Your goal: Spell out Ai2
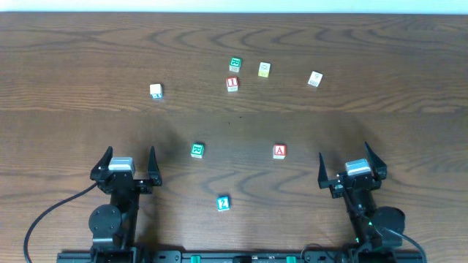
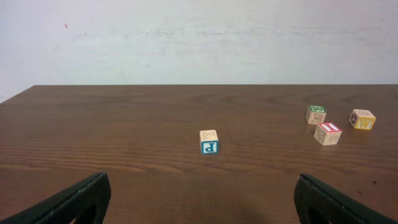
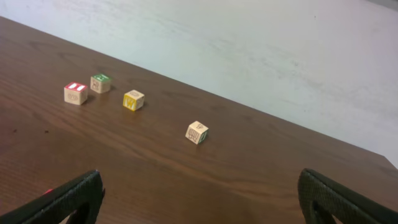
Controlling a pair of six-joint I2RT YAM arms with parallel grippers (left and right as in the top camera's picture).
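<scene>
A red "A" block [image 1: 279,151] lies right of centre on the table. A red "I" block [image 1: 232,83] lies at the back centre; it also shows in the left wrist view [image 2: 327,132] and the right wrist view [image 3: 75,93]. A blue "2" block [image 1: 224,203] lies near the front centre. My left gripper [image 1: 123,162] is open and empty at the front left [image 2: 200,199]. My right gripper [image 1: 352,161] is open and empty at the front right [image 3: 199,199].
A green block [image 1: 197,150] lies left of centre. Another green block [image 1: 235,64], a yellow block [image 1: 264,69] and a pale block [image 1: 315,78] lie at the back. A white block with blue lettering [image 1: 156,90] lies back left.
</scene>
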